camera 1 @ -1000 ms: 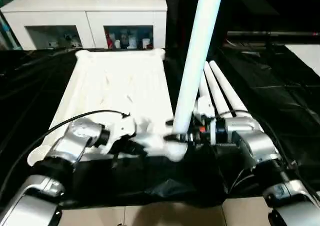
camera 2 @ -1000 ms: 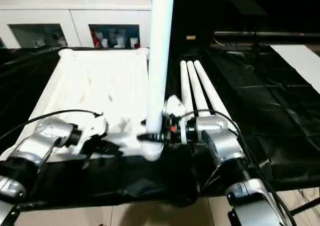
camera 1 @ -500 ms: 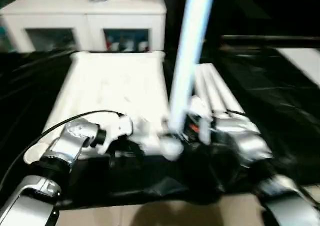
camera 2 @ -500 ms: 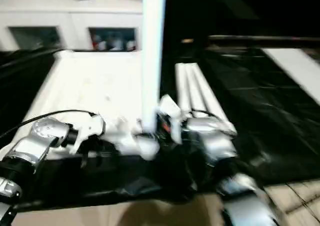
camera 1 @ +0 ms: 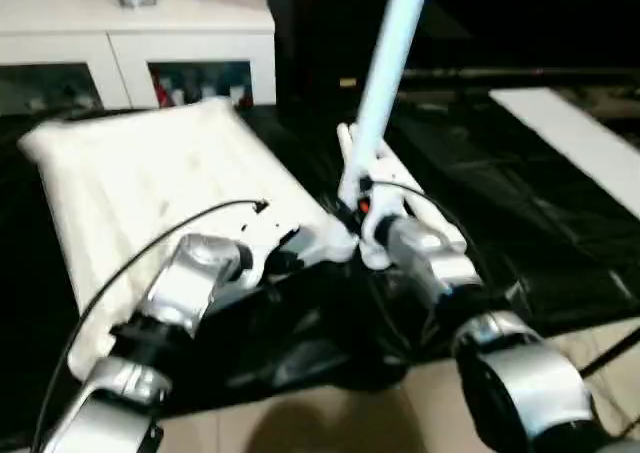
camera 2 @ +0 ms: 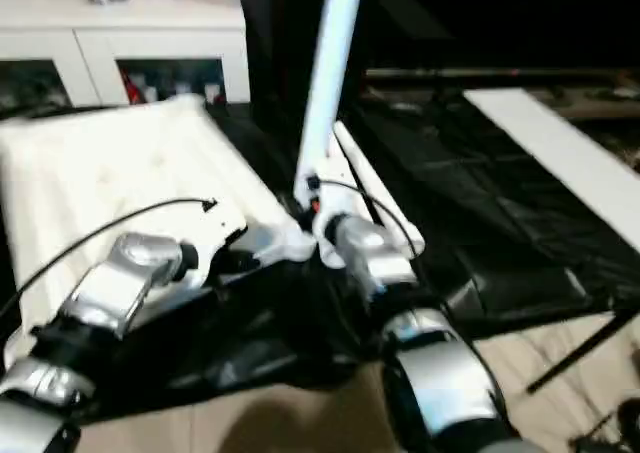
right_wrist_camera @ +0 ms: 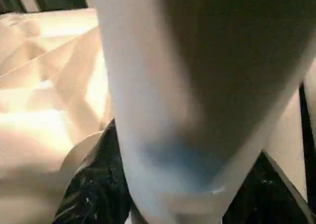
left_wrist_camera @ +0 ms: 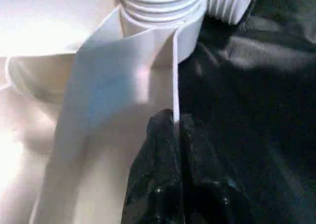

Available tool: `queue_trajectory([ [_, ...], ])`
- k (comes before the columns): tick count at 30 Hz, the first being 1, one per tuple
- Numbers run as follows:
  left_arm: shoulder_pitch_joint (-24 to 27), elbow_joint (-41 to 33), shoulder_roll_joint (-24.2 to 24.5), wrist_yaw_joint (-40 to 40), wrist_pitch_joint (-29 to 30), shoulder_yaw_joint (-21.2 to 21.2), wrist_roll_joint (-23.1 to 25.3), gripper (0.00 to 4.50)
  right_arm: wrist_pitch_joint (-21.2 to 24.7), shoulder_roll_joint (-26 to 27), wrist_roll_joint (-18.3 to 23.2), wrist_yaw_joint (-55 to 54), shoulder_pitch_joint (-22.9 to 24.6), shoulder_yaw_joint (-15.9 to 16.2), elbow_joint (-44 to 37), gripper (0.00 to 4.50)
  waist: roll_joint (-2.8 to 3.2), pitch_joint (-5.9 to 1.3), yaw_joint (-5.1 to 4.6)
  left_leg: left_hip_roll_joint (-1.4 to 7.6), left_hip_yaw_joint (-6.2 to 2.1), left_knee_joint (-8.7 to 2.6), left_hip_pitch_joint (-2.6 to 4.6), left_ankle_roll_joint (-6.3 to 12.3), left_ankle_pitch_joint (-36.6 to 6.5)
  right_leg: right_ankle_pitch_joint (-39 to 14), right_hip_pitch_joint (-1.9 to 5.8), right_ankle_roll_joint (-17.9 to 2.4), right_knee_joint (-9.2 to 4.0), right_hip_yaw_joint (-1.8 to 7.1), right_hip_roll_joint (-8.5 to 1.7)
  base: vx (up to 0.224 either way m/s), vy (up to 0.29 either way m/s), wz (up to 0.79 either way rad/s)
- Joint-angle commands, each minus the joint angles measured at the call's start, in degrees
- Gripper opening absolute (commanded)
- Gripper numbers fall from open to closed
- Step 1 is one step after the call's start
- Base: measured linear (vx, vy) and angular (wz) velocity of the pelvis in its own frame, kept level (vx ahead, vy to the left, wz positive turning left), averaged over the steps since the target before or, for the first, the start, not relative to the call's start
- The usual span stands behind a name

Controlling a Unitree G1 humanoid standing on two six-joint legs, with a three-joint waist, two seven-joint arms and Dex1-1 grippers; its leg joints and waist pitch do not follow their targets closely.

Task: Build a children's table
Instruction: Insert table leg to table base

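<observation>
Black sheet (camera 1: 520,223): covers the work surface under the table parts and both arms.
Cabinet (camera 1: 130,48): white, glass doors, stands behind the sheet at the far side.
Table top (camera 1: 150,183): white plastic, lies on the black sheet in front of the cabinet, its ribbed side showing in the right wrist view; its near corner sits by the two grippers.
Upright leg (camera 1: 385,73): long white tube, stands nearly vertical, tilted slightly, its lower end at the table top's near corner; threaded end visible in the left wrist view (left_wrist_camera: 163,6).
Spare legs (camera 2: 375,198): white tubes lying on the sheet just beside the upright leg, partly hidden behind the right arm.
Right gripper (camera 1: 362,213): fingers closed around the base of the upright leg, pinching it.
Left gripper (left_wrist_camera: 175,135): fingers pressed together on a thin wall edge of the table top's corner.
</observation>
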Motion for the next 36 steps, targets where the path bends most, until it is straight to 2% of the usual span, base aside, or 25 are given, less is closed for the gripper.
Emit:
queue_trajectory([
  [1, -0.1, -4.4, 0.8, 0.2, 2.5, 0.5, -0.6, 0.00, 3.5, -0.7, -1.7, -7.1, 2.9, -1.9, 8.8, 1.85, 2.27, -2.39, 0.54, 1.11, -1.84, -5.01, -3.54, 0.02, -18.7, -43.2, 4.08, 2.8, -8.46, 1.03, -5.69, 0.067, 0.011, -0.47],
  [2, -0.1, -4.6, 0.9, 0.3, 2.8, 0.5, -0.8, 0.00, 3.4, -0.4, -1.8, -7.3, 2.7, -1.8, 9.0, 1.85, 2.35, -2.53, 0.15, 1.75, -2.37, -5.70, -3.86, -0.60, -19.5, -35.7, 4.06, 1.1, -7.52, 1.02, -5.18, 0.071, 0.028, -0.28],
  [3, 0.1, -5.3, 1.1, 0.6, 3.4, 0.4, -0.9, 0.00, 3.3, -0.2, -1.8, -7.6, 2.2, -1.9, 9.4, 1.85, 2.82, -2.91, 0.25, 2.06, -2.24, -6.03, -3.06, -0.65, -19.8, -25.4, 3.55, -2.9, -7.08, 1.18, -4.73, 0.000, 0.000, 0.00],
  [4, 0.3, -5.6, 1.3, 0.9, 3.8, 0.4, -0.9, 0.00, 3.2, 0.0, -1.8, -7.9, 1.9, -1.9, 9.7, 1.85, 2.58, -2.68, 0.54, 1.85, -1.64, -5.98, -2.38, -0.54, -18.4, -21.9, 2.57, -6.1, -7.12, 1.57, -4.52, 0.000, 0.000, 0.00],
  [6, 0.4, -5.6, 1.6, 1.0, 3.8, 0.5, -0.9, 0.00, 2.9, 0.1, -1.9, -7.8, 1.5, -1.8, 10.0, 1.85, 2.38, -2.29, 0.53, 1.56, -1.17, -5.82, -2.18, -0.43, -18.9, -24.6, 2.19, -6.8, -7.31, 1.52, -4.44, 0.000, 0.000, 0.00],
  [7, 0.6, -6.7, 1.9, 1.4, 4.9, 0.6, -0.5, 0.00, 2.4, 0.5, -2.3, -8.3, 0.7, -2.1, 10.8, 1.85, 2.50, -2.41, 0.40, 1.66, -1.14, -5.74, -2.02, -0.63, -20.6, -29.2, 2.32, -5.3, -7.63, 1.26, -4.66, 0.000, 0.000, 0.00],
  [9, 0.6, -7.0, 2.3, 1.6, 5.2, 0.8, -0.1, 0.00, 2.2, 0.8, -2.2, -8.4, 0.0, -2.5, 11.3, 1.85, 2.61, -2.38, 0.31, 1.80, -1.34, -6.05, -2.54, -0.59, -20.2, -28.0, 2.49, -5.0, -7.52, 1.36, -4.52, 0.000, 0.000, 0.00],
  [12, 0.4, -6.7, 3.2, 2.3, 5.0, 1.4, -0.1, 0.00, 1.5, 1.1, -2.6, -7.5, -1.2, -2.3, 11.7, 1.85, 2.65, -2.46, 0.22, 1.95, -1.30, -6.12, -2.49, -0.65, -19.9, -25.7, 2.38, -6.0, -7.21, 1.66, -4.54, 0.000, 0.000, 0.00],
  [13, 0.3, -6.6, 3.4, 2.4, 4.8, 1.5, -0.2, 0.00, 1.3, 1.2, -2.7, -7.3, -1.5, -2.1, 11.7, 1.85, 2.72, -2.63, 0.30, 2.01, -1.21, -6.17, -2.64, -0.59, -18.2, -22.9, 2.52, -7.0, -6.80, 1.89, -4.44, 0.000, 0.000, 0.00],
  [17, 0.1, -4.8, 4.4, 2.8, 1.3, 1.4, -0.3, 0.00, 0.1, 1.5, -2.3, -4.0, -2.8, -2.3, 11.7, 1.85, 2.85, -2.98, 0.36, 2.14, -0.86, -6.16, -2.76, -0.57, -14.4, -17.2, 2.50, -9.7, -5.91, 2.85, -4.18, 0.000, 0.000, 0.00],
  [18, 0.2, -4.6, 4.6, 2.8, 0.5, 1.4, -0.3, 0.00, -0.4, 1.5, -2.8, -3.8, -3.0, -2.0, 11.7, 2.20, 2.91, -3.08, 0.48, 2.06, -0.51, -6.01, -2.49, -0.35, -12.9, -15.0, 2.22, -10.9, -5.67, 3.28, -3.92, 0.050, -0.007, 0.07],
  [20, 0.5, -4.1, 4.9, 2.7, -1.6, 1.4, -0.4, 0.00, -1.0, 1.5, -2.6, -2.9, -3.4, -2.2, 11.4, 2.20, 2.90, -3.32, 0.46, 2.05, -0.25, -5.88, -2.64, 0.01, -9.9, -10.8, 2.47, -12.6, -5.02, 3.61, -3.76, 0.053, -0.006, 0.06],
  [21, 0.5, -3.9, 5.1, 2.6, -2.2, 1.3, -0.4, 0.00, -1.1, 1.5, -2.5, -2.7, -3.6, -2.4, 11.4, 2.44, 3.39, -3.52, 0.47, 2.03, -0.18, -5.72, -2.71, 0.37, -7.9, -7.1, 2.57, -13.6, -4.43, 3.77, -3.61, 0.055, 0.000, 0.00],
  [22, 0.6, -3.8, 5.2, 2.3, -3.1, 1.3, -0.5, 0.00, -1.5, 1.4, -2.5, -1.8, -3.8, -2.4, 11.2, 2.61, 3.23, -4.07, 0.29, 1.83, -0.15, -5.30, -3.04, 1.04, -3.5, -1.5, 3.05, -14.8, -3.57, 3.87, -3.38, 0.055, 0.000, 0.00],
  [23, 0.7, -3.7, 5.3, 2.1, -3.7, 1.2, -0.6, 0.00, -1.7, 1.3, -2.5, -1.2, -4.0, -2.3, 11.0, 2.61, 3.17, -4.25, 0.26, 1.70, -0.21, -5.05, -3.36, 1.48, -0.6, 1.6, 3.30, -15.6, -2.99, 3.99, -3.37, 0.000, 0.000, 0.00],
  [24, 0.9, -3.5, 5.4, 1.6, -5.4, 1.2, -1.0, 0.00, -2.2, 1.1, -2.4, -0.2, -4.1, -2.4, 10.7, 2.66, 3.70, -4.48, 0.57, 1.48, 0.03, -4.51, -2.95, 3.03, 4.0, 7.2, 2.97, -17.0, -2.57, 4.01, -3.18, 0.000, 0.000, 0.00],
  [25, 1.1, -3.2, 5.6, 1.4, -6.6, 1.2, -1.5, 0.00, -2.8, 0.8, -2.2, 1.1, -4.3, -2.8, 10.3, 2.84, 3.28, -4.55, 0.32, 1.35, 0.17, -4.22, -3.09, 5.00, 7.0, 10.5, 3.05, -18.1, -2.12, 4.03, -2.97, 0.000, 0.000, 0.00],
  [27, 1.2, -2.9, 5.9, 1.4, -7.2, 1.3, -1.8, 0.00, -3.1, 0.6, -1.9, 2.4, -4.3, -3.1, 9.7, 2.94, 3.51, -4.41, 0.55, 1.37, 0.39, -4.04, -3.05, 7.04, 7.5, 9.8, 2.93, -18.6, -2.20, 4.07, -3.20, 0.000, 0.000, 0.00],
  [29, 1.1, -1.5, 6.6, 0.7, -9.2, 1.7, -2.4, 0.00, -3.7, 0.2, -1.3, 5.9, -4.3, -3.5, 8.4, 3.13, 3.73, -4.46, 0.75, 1.50, 0.42, -3.99, -3.13, 7.56, 6.4, 7.3, 3.03, -18.4, -2.30, 4.09, -3.32, 0.000, 0.000, 0.00],
  [30, 1.0, -0.7, 6.9, 0.1, -11.0, 1.7, -2.6, 0.00, -4.1, -0.1, -1.2, 7.5, -4.1, -3.3, 7.7, 3.21, 3.31, -4.40, 0.83, 1.55, 0.52, -3.99, -3.28, 7.77, 5.8, 6.3, 3.03, -18.2, -2.43, 4.09, -3.26, 0.000, 0.000, 0.00],
  [31, 0.9, 0.0, 7.2, -0.4, -12.4, 1.6, -2.7, 0.00, -4.4, -0.3, -1.3, 8.6, -4.1, -3.2, 7.4, 3.29, 3.31, -4.35, 1.02, 1.62, 0.52, -4.02, -3.23, 7.60, 5.1, 5.0, 2.96, -18.0, -2.45, 4.13, -3.28, 0.000, 0.000, 0.00],
  [32, 0.8, 0.6, 7.6, -0.9, -13.5, 1.4, -2.7, 0.00, -4.7, -0.7, -1.4, 10.4, -3.8, -2.8, 6.8, 3.37, 2.84, -4.27, 1.10, 1.64, 0.56, -4.07, -3.33, 7.64, 4.6, 4.1, 2.97, -17.8, -2.59, 4.15, -3.28, 0.000, 0.000, 0.00],
  [33, 0.8, 1.2, 8.1, -1.9, -14.9, 1.1, -2.9, 0.00, -5.0, -1.0, -1.6, 12.1, -3.6, -2.5, 6.1, 3.47, 3.00, -4.21, 1.36, 1.75, 0.60, -4.12, -3.23, 7.27, 3.6, 2.4, 2.88, -17.6, -2.64, 4.21, -3.37, 0.000, 0.000, 0.00],
  [35, 0.9, 1.8, 9.2, -4.0, -16.7, 0.9, -3.3, 0.00, -5.1, -2.0, -1.6, 17.9, -2.7, -1.2, 3.9, 3.47, 2.96, -4.12, 1.72, 1.86, 0.63, -4.20, -3.30, 6.68, 2.3, 0.6, 2.87, -17.1, -2.61, 4.29, -3.38, 0.000, 0.000, 0.00],
  [36, 1.0, 2.0, 9.5, -4.8, -17.5, 0.8, -3.5, 0.00, -5.1, -2.4, -1.7, 19.6, -2.3, -0.7, 3.2, 3.47, 2.63, -4.03, 1.71, 1.81, 0.67, -4.23, -3.34, 6.73, 1.8, -0.2, 2.84, -16.8, -2.83, 4.27, -3.31, 0.000, 0.000, 0.00],
])
